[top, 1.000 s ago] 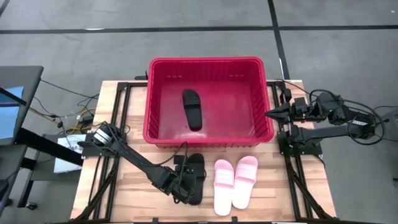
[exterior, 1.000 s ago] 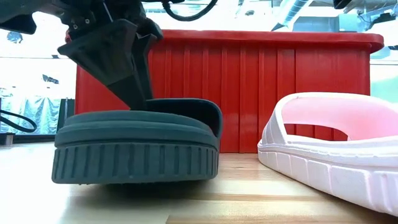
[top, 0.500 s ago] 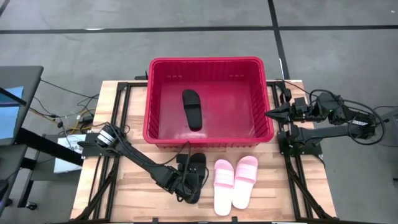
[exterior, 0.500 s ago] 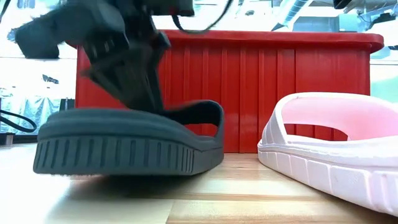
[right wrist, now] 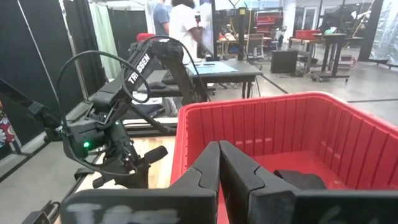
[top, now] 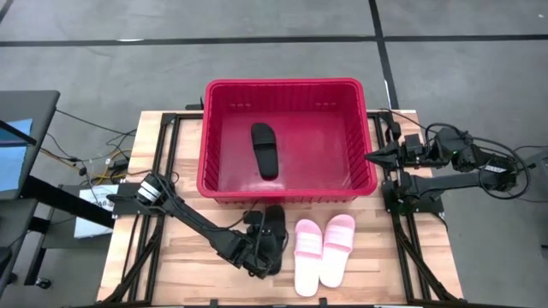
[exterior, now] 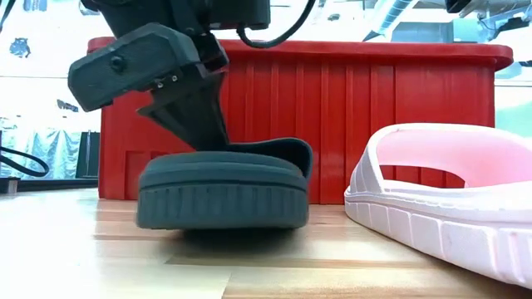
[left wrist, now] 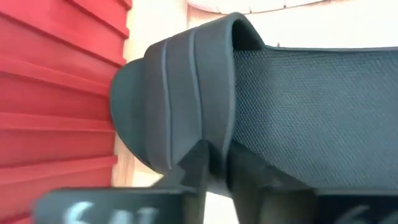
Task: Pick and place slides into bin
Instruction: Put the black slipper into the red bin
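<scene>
Left gripper (top: 261, 250) clamped on black slide (top: 272, 235), apparently at strap edge; sole seen barely clear of table (top: 184, 265). Pink pair (top: 324, 250) laid just beside it. Red bin (top: 287, 87) directly behind, second black slide (top: 265, 149) inside. Right gripper (top: 373, 156) parked beside bin's rim, fingers pressed together, nothing held.

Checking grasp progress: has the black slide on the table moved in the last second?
Yes. Held by the left pincer, the black slide has shifted toward the pink slides and turned in the low view, with the bin fixed.
</scene>
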